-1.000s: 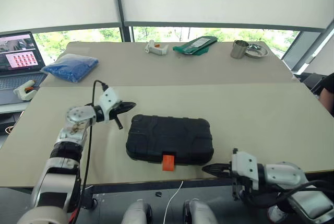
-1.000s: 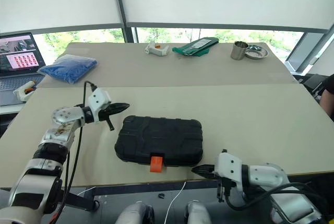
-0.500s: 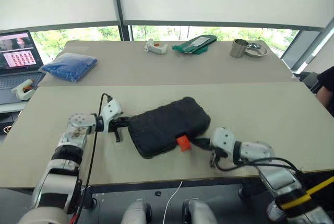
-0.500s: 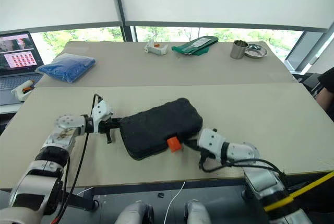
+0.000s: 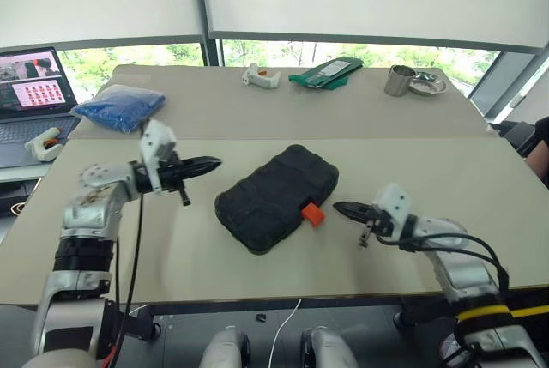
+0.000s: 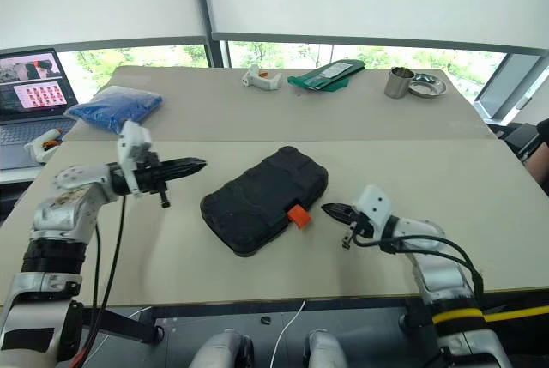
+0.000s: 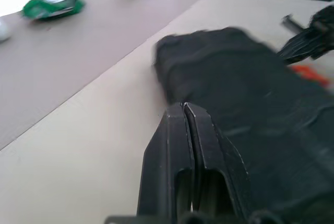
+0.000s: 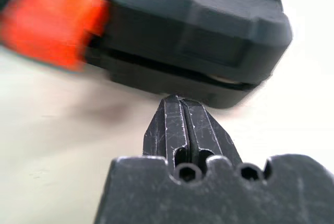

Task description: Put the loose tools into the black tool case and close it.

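Black tool case (image 5: 276,198) lies shut and skewed at centre frame on the near table (image 5: 429,171), orange latch (image 5: 312,214) facing lower right, which suggests it was just closed and turned. Left gripper (image 5: 211,163), jaws pressed together and empty, hovers just beside the case's upper-left end; right gripper (image 5: 340,208), jaws likewise together on nothing, points at the latch from near it, probably to press it home. No readable brand or writing on the case.
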Available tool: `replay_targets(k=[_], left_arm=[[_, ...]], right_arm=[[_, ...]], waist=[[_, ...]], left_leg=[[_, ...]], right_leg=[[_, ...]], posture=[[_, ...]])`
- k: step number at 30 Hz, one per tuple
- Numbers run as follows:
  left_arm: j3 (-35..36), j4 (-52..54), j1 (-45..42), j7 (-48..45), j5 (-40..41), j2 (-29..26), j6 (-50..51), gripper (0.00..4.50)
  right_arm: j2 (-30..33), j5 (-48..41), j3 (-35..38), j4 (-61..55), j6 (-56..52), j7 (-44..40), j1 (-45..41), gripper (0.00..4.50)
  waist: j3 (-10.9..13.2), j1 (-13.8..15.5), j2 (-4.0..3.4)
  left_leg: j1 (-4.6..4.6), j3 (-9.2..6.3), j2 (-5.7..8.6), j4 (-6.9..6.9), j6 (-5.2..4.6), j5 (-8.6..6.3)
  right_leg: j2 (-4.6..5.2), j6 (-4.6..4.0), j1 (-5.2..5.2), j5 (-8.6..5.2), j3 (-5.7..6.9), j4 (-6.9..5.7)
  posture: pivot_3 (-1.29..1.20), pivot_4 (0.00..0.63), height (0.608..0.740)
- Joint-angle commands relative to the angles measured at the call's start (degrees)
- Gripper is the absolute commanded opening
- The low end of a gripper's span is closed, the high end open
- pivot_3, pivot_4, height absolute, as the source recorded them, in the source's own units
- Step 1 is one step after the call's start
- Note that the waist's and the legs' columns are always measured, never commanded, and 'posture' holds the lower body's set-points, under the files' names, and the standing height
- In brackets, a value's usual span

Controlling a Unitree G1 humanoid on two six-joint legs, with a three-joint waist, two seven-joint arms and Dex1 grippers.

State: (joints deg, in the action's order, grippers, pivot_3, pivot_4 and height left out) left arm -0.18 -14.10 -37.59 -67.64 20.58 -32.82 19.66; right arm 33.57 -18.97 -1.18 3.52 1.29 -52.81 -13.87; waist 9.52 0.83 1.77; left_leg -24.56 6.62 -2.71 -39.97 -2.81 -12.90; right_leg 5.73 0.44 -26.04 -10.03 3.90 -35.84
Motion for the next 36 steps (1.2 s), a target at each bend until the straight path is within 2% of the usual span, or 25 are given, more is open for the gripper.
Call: replay_targets(k=[1,5,7,10,11,20,30,36], left_arm=[[-4.5,2.1,-2.2,3.7,-2.5,3.7,1.7,0.10],[-13.7,-3.6,-3.5,9.1,-12.6,7.4,0.8,0.10],[-15.3,-4.5,-3.3,9.8,-14.4,7.9,0.5,0.10],[-15.2,-4.1,-2.2,10.0,-13.6,9.3,1.9,0.10],[-15.1,-4.0,-2.1,10.1,-13.6,9.3,2.1,0.10],[-14.6,-3.3,-1.0,9.6,-13.4,8.4,2.7,0.10],[-14.4,-3.2,-1.0,9.6,-13.6,8.5,3.0,0.10],[-14.4,-3.2,-0.8,9.8,-13.6,8.8,3.0,0.10]], right_arm=[[-0.7,-5.0,2.7,-7.6,-2.6,-0.2,1.0,0.00],[-1.9,-4.8,0.1,-13.5,-5.3,1.0,1.5,0.00],[-2.1,-3.5,-1.2,-14.3,-6.1,1.1,1.3,0.00],[-3.6,0.0,-3.4,-12.6,-5.3,3.0,0.3,0.00],[-4.0,0.8,-3.9,-12.1,-5.2,3.3,0.3,0.00],[-5.8,8.9,-8.0,-3.5,-3.3,5.4,0.3,0.00],[-8.5,10.4,-7.5,-0.7,-2.9,6.6,-3.2,0.00],[-5.4,9.1,-7.4,-6.7,-6.3,3.3,-1.1,0.00]], waist=[[0.0,-0.2,0.00],[0.0,-0.6,0.01],[0.0,-0.5,-0.02],[-0.1,-0.5,-0.19],[-0.1,-0.5,-0.19],[-0.2,-0.3,-0.23],[-0.2,-0.6,-0.24],[-0.2,-0.6,-0.24]], left_leg=[[0.00,0.00,0.01,-0.03,0.00,0.00],[0.14,-0.03,-0.06,-0.01,0.11,0.07],[0.30,-0.09,-0.10,0.09,0.22,0.13],[0.55,-0.13,-0.12,0.12,0.23,0.13],[0.65,-0.13,-0.13,0.13,0.24,0.13],[0.95,-0.16,-0.15,0.15,0.28,0.09],[0.97,-0.17,-0.17,0.20,0.28,0.09],[0.96,-0.18,-0.16,0.22,0.28,0.09]], right_leg=[[-0.07,0.02,0.00,0.02,-0.09,0.01],[-0.37,-0.06,0.00,0.07,-0.26,-0.05],[-0.47,-0.14,0.07,0.09,-0.30,-0.08],[-0.48,-0.21,0.32,0.07,-0.31,-0.07],[-0.46,-0.53,0.41,-0.12,-0.30,-0.07],[-0.32,-0.59,0.79,-0.16,-0.29,0.04],[-0.35,-0.62,0.78,-0.17,-0.28,0.05],[-0.34,-0.62,0.77,-0.18,-0.28,0.06]], posture=[[0.00,0.150,0.740],[0.00,0.150,0.740],[0.00,0.150,0.740],[0.00,0.150,0.740],[0.00,0.150,0.740],[0.00,0.150,0.740],[0.00,0.150,0.740],[0.00,0.150,0.740]])
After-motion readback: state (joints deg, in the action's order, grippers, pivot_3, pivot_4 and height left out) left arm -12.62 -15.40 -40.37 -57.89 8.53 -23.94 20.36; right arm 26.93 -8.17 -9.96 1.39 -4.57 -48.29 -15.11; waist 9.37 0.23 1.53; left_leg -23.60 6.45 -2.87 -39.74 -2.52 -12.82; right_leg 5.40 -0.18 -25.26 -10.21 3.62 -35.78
